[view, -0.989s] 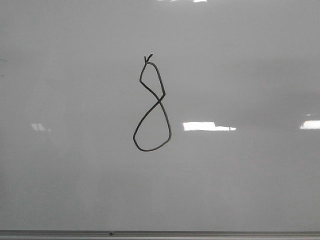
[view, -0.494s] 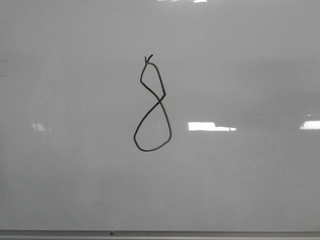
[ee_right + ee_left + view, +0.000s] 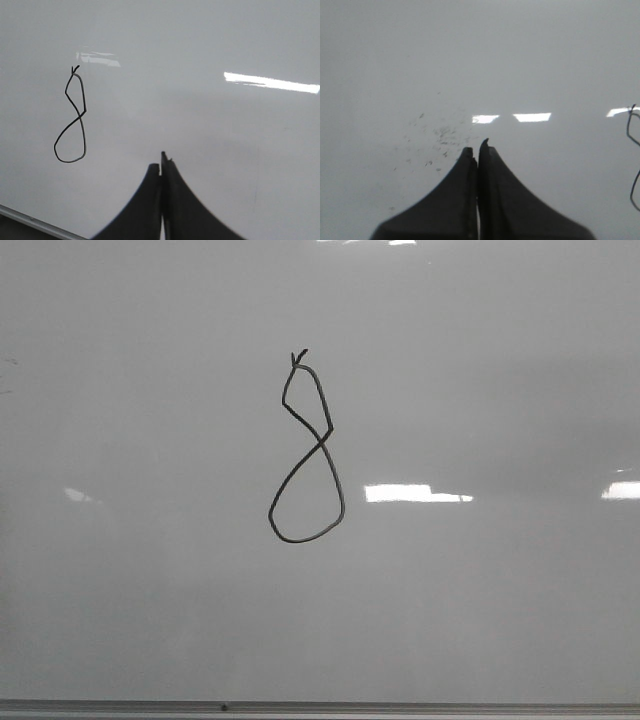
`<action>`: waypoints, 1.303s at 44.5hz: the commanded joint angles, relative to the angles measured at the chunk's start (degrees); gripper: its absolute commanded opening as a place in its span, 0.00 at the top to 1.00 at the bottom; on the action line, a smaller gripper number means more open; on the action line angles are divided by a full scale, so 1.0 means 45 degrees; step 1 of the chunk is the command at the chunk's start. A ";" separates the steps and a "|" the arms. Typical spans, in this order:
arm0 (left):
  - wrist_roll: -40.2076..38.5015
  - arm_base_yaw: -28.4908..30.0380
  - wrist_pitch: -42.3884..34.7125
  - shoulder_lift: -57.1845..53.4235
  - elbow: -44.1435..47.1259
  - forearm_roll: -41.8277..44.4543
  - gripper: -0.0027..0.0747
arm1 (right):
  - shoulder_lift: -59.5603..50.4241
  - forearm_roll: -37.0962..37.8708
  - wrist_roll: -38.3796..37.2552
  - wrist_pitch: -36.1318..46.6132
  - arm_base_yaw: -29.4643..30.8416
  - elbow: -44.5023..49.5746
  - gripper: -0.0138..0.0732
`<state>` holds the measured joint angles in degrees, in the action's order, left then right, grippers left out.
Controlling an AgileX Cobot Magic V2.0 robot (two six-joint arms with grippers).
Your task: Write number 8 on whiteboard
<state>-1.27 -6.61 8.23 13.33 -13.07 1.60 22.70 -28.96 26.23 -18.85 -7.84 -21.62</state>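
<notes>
The number 8 (image 3: 306, 448) stands complete in thin black line on the whiteboard (image 3: 480, 600), just left of centre in the front view, small loop uppermost with a tick at 12 o'clock, and bright light reflections (image 3: 417, 493) lying at its 3 o'clock. The left tool (image 3: 478, 148) is clenched with nothing between its fingers, pointed squarely at the board near a patch of faint dark specks (image 3: 437, 137), the figure only partly visible at the frame edge. The right tool (image 3: 161, 161) is likewise clenched and empty, aimed at bare board with the figure well apart from it and the grey bottom edge (image 3: 30, 220) showing.
</notes>
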 commanded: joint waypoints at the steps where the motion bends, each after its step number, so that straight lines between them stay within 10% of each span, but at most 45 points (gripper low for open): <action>1: -0.0225 0.0767 -0.0440 -0.1212 0.0491 -0.0012 0.99 | 0.0036 -0.0198 0.0019 0.0820 0.0079 -0.0326 0.92; 58: -0.0201 0.2086 -0.0581 -0.3279 0.3017 -0.0012 0.99 | 0.0036 -0.0198 0.0019 0.0746 0.0079 -0.0326 0.92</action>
<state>-1.63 2.64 10.08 -0.36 0.36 1.60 22.70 -28.96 26.20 -19.06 -7.84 -21.40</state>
